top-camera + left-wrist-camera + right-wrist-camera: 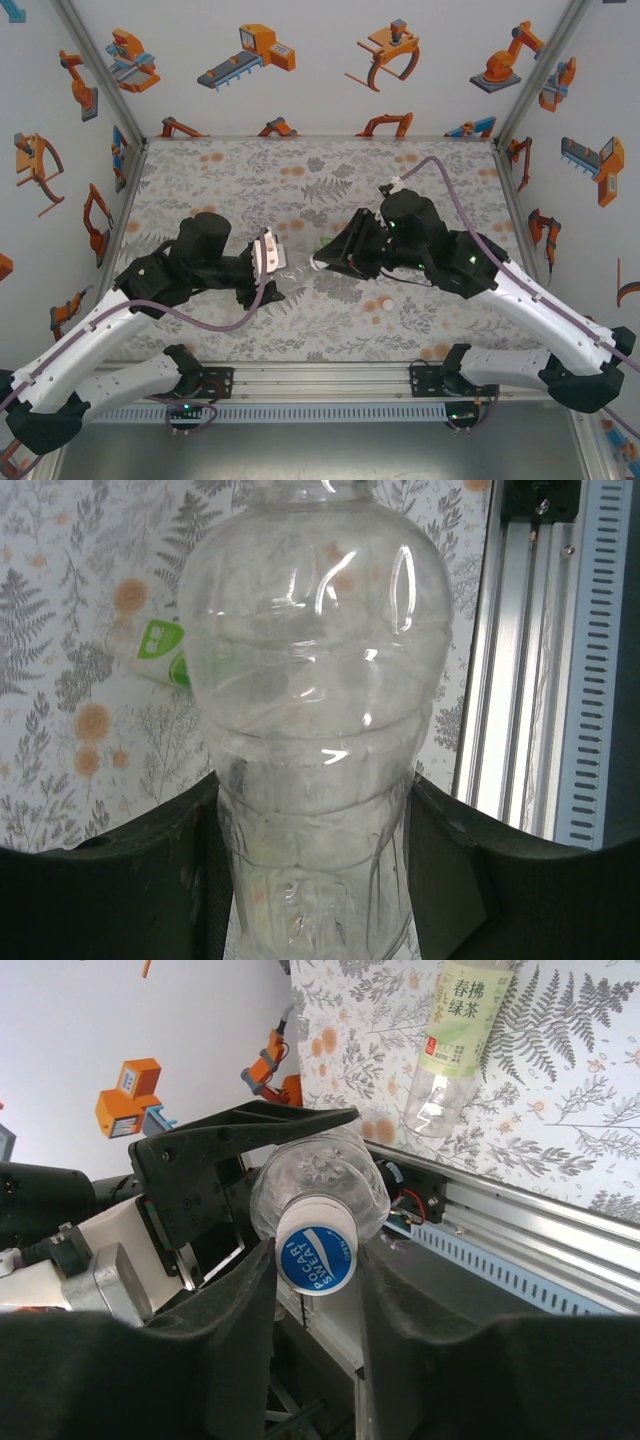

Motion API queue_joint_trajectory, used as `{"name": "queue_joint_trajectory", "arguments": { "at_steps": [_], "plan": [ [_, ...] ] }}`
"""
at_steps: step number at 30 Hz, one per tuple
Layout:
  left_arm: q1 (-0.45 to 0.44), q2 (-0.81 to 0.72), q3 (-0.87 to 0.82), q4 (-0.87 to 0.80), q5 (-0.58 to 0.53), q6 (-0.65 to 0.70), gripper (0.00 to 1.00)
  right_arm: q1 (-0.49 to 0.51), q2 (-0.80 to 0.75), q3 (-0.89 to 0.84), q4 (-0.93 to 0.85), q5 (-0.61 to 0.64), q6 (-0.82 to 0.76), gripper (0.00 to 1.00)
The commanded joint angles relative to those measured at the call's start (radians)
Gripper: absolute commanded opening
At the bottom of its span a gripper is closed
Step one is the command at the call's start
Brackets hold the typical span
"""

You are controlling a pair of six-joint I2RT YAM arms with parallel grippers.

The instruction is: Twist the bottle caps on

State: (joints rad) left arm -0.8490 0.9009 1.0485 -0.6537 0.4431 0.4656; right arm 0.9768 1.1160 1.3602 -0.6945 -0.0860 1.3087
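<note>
Floral tablecloth (330, 170); left claw (315, 785) clamps clear bottle (315, 650), long axis aimed at right claw (318, 1270) flanking blue cap (317, 1250); we can't tell if gripping.

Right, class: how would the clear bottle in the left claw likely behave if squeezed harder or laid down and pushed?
The clear bottle looks empty, so probably light. Its ribbed plastic wall would likely dent under a tighter left claw. Being round, it would probably roll if pushed lying down, as the labelled bottle lies now.
</note>
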Motion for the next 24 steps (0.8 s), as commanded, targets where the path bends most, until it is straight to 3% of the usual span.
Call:
{"name": "queue_joint_trajectory", "arguments": {
  "at_steps": [1, 10, 20, 24],
  "plan": [
    [-0.007, -0.006, 0.014, 0.087, 0.083, 0.031, 0.00, 0.000, -0.002, 0.051, -0.024, 0.051, -0.176, 0.48],
    [-0.009, -0.033, 0.004, 0.044, 0.101, 0.032, 0.00, 0.000, -0.086, 0.042, 0.151, -0.005, -0.638, 0.66],
    [-0.013, -0.060, -0.001, 0.039, 0.130, 0.007, 0.00, 0.001, -0.127, 0.006, 0.275, -0.324, -1.179, 0.63],
    [-0.017, -0.060, 0.004, 0.039, 0.131, 0.002, 0.00, 0.000, -0.133, 0.016, 0.229, -0.350, -1.309, 0.63]
  ]
}}
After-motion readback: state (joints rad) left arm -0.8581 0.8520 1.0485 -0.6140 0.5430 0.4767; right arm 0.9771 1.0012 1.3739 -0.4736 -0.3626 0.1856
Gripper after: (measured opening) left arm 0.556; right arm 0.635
